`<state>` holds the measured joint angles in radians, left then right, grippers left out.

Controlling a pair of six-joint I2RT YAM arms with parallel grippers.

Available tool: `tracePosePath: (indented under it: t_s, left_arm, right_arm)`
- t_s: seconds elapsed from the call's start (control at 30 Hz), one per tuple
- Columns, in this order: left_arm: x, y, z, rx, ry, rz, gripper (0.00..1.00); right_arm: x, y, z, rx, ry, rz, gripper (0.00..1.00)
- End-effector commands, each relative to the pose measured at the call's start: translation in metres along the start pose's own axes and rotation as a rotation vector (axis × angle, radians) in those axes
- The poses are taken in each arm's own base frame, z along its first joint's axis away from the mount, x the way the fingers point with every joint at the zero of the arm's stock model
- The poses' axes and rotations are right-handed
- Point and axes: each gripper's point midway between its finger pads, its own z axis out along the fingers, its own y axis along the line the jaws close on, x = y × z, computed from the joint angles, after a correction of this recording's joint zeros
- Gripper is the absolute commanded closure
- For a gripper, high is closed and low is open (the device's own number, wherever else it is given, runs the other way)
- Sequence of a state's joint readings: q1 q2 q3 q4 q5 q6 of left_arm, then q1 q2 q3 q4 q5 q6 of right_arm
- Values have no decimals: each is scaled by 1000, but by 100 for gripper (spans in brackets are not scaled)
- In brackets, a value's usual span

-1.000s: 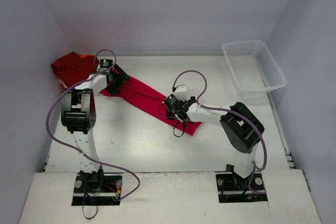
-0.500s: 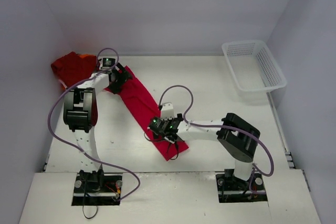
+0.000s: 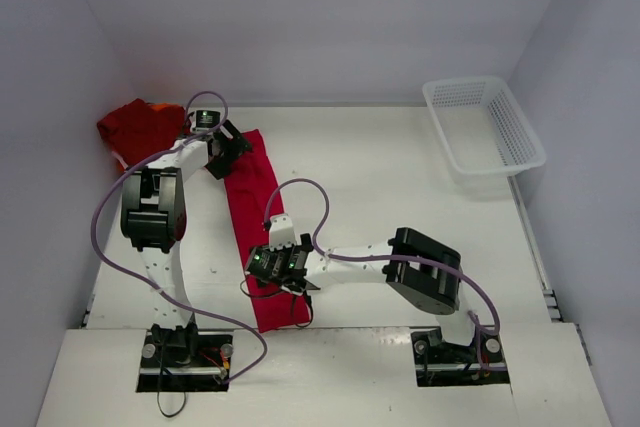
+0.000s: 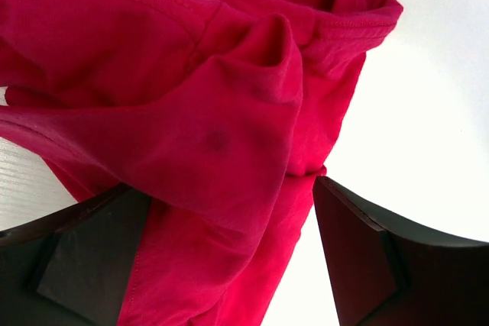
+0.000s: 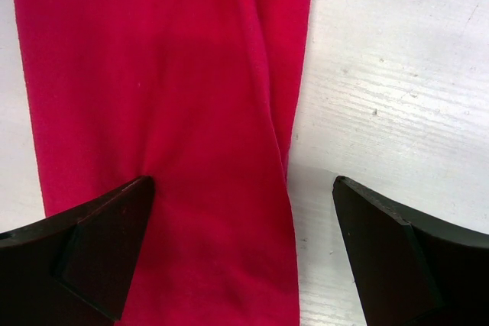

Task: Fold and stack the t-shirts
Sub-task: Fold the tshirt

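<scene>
Overhead only: a long narrow strip of bright red soft cloth, a folded t-shirt, flat on the white bench. Runs from the left end effector at its far end to the right end effector near its near end. Crumpled darker red t-shirt heap at far left, white plastic mesh basket far right.

Left wrist close-up: fingers spread wide, with bunched folds and a stitched edge between. Right wrist: spread wide over smooth cloth with one lengthwise crease, grainy white boards beside.
</scene>
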<state>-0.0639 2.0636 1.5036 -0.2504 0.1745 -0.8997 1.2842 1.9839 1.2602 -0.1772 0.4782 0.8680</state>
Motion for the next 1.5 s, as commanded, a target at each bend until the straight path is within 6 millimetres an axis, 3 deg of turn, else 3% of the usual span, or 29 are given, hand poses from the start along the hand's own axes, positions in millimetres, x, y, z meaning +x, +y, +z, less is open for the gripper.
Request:
tracePosePath:
  t_s: [0.0, 0.27, 0.63, 1.0, 1.27, 1.47]
  left_arm:
    - [-21, -24, -24, 60, -71, 33, 18]
    - [-17, -20, -24, 55, -64, 37, 18]
    - [-9, -32, -20, 89, -51, 46, 18]
    - [27, -77, 2, 137, -11, 129, 18]
    - [35, -112, 8, 167, -5, 178, 18]
    - [41, -112, 13, 167, 14, 181, 18]
  right_arm:
    - [35, -28, 1, 92, 119, -98, 0]
    - [32, -27, 3, 93, 116, -104, 0]
    - [33, -29, 3, 102, 116, -104, 0]
    - [27, -37, 1, 117, 101, -84, 0]
    - [34, -44, 6, 137, 118, -75, 0]
    - [39, -52, 10, 158, 134, -58, 0]
